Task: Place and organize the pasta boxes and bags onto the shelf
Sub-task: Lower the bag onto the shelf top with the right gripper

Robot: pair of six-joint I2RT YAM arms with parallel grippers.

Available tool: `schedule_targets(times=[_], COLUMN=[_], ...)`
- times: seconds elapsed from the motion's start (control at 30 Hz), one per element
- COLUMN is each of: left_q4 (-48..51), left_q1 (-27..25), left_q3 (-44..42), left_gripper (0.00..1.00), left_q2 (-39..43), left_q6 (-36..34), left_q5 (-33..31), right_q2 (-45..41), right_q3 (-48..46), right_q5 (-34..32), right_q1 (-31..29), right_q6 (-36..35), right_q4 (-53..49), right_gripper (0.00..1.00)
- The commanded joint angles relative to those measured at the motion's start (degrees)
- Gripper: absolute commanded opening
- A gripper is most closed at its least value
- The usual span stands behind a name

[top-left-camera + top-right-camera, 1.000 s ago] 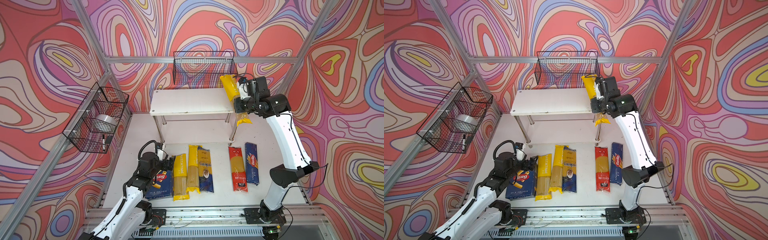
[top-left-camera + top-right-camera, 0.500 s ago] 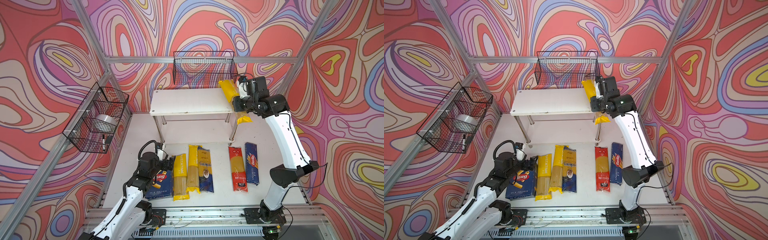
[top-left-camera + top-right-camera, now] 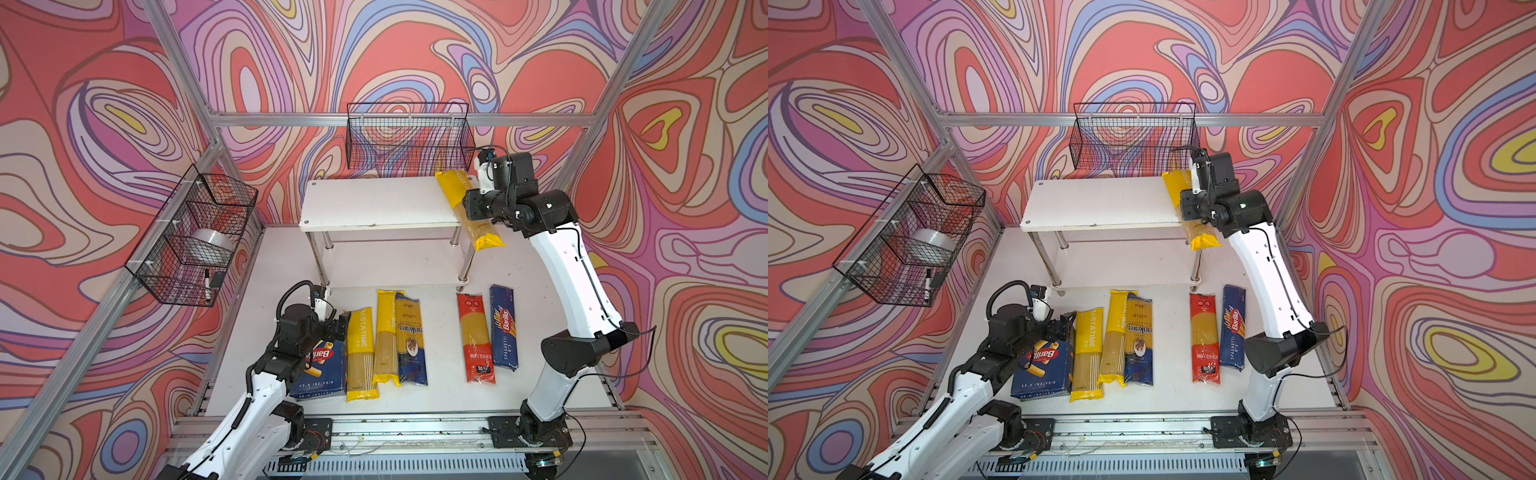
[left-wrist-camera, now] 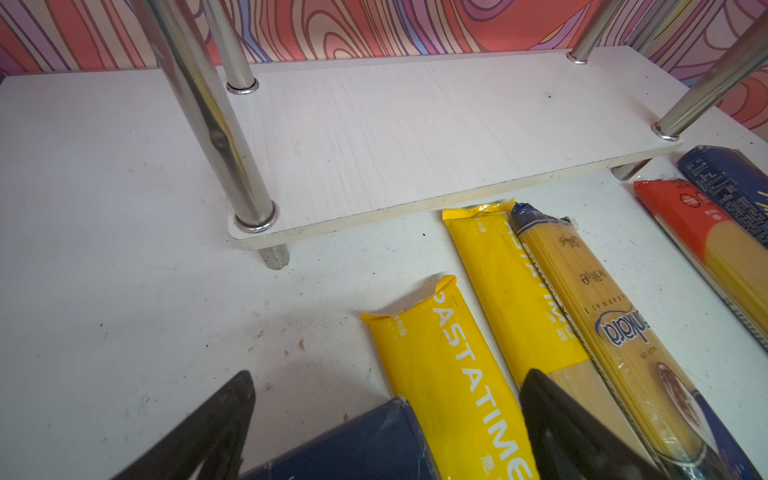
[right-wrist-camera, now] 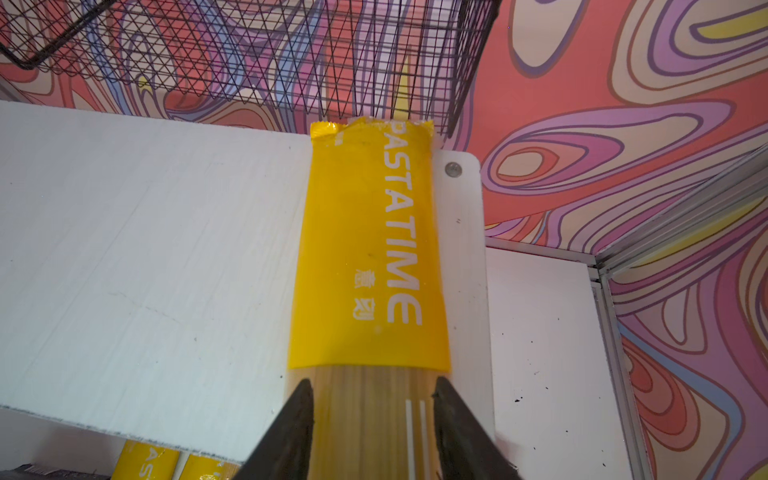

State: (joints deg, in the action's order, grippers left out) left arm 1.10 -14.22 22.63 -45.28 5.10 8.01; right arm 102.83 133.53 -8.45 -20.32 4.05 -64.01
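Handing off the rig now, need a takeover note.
Left tool: open, over the Barilla rigatoni box on the table.
Right tool: straddling a yellow PASTATIME bag lying on the shelf top board, one end overhanging the front edge; grip unclear.
Done: that bag only.
Left, all on the table: rigatoni box, two more PASTATIME bags, dark blue bag, red bag, Barilla Spaghetti box.

I find the white two-tier shelf (image 3: 374, 203) upright; one yellow PASTATIME bag (image 3: 453, 191) lies on its top board (near end overhanging). Four other bags (image 3: 476, 336) and both Barilla boxes (image 3: 503, 328) lie flat before it.
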Motion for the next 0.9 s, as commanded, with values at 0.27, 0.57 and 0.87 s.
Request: schedule_targets(times=[0.27,0.57,0.87], left_q4=[1.8,1.7,1.7], left_q1=[0.0,0.0,0.0], left_q3=[0.2,0.2,0.2], left_gripper=[1.00,1.00,1.00], left_q2=[0.7,0.7,0.7], left_q6=[-0.6,-0.6,-0.5], left_q5=[0.0,-0.1,-0.1], right_q2=[-14.7,-22.7,-23.6], right_q3=[-4.5,-11.7,-12.7], right_q5=[5.0,12.7,17.2], right_q1=[0.4,0.4,0.4], right_q6=[0.4,1.2,-0.3], right_q4=[-6.3,-12.6,-20.1], right_gripper=[0.51,0.55,0.57])
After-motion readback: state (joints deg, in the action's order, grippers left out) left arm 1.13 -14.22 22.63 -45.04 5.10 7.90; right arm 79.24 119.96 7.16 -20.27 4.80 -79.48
